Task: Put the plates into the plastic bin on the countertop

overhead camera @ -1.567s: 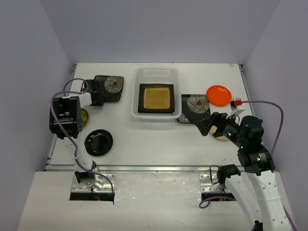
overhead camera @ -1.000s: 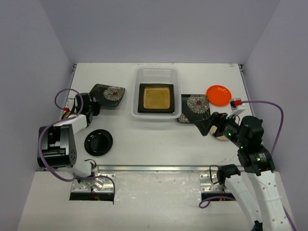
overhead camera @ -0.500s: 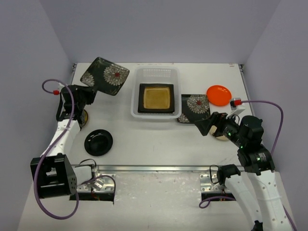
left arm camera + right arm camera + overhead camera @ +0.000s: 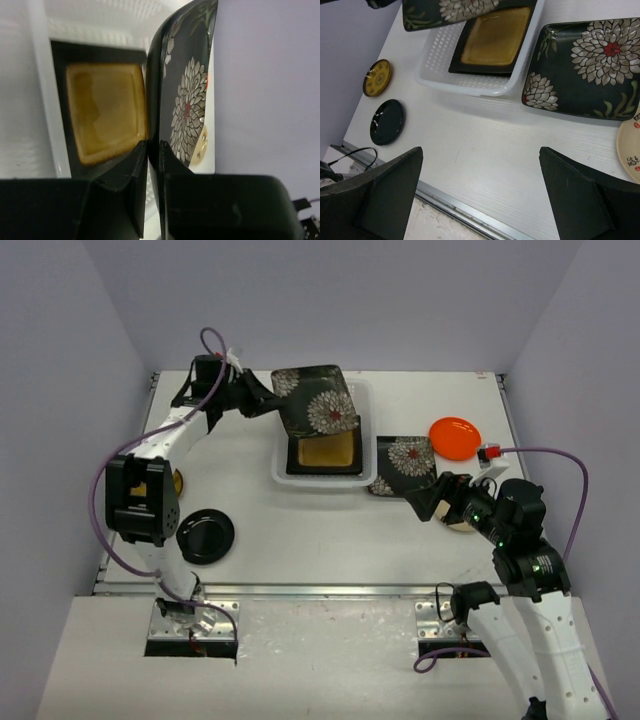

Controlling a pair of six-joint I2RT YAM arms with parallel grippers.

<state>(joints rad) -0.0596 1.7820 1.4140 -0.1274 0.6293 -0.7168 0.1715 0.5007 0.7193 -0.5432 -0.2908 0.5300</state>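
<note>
1. The left gripper [image 4: 268,403] is clamping the rim of a black flowered plate [image 4: 318,400], with one finger pressing on each face.
2. That plate is hanging tilted over the plastic bin [image 4: 283,465], partly covering the amber-centred plate [image 4: 327,452] lying flat inside.
3. The right gripper [image 4: 428,502] is hovering with its fingers spread wide, holding nothing. It is near the second flowered plate [image 4: 405,464], which is lying on the countertop [image 4: 300,530] just beside the bin's right wall.
</note>
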